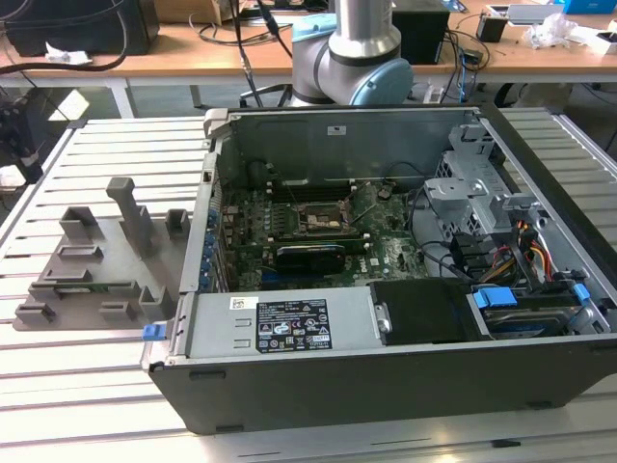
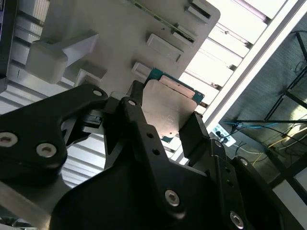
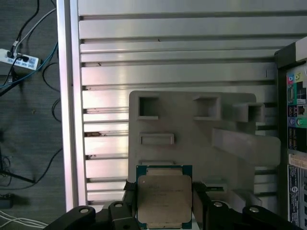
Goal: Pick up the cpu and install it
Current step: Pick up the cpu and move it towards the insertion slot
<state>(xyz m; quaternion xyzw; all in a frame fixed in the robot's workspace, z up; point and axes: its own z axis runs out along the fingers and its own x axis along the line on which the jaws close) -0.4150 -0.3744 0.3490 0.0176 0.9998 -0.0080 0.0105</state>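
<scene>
Two fingers [image 3: 130,203] of your gripper [image 3: 164,206] pinch the cpu [image 3: 164,194] by opposite edges, over the grey tray [image 3: 192,134] near its edge; open slatted table [image 3: 168,48] lies beyond.

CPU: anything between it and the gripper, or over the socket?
Nothing visible. In both wrist views the gripper is shut on two opposite edges of the cpu, above the grey tray. In the exterior view the case is open and nothing covers the socket frame.

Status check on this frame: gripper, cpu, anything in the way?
Gripper shut on cpu, gripping opposite edges. Cpu over grey tray. Nothing blocking seen.
</scene>
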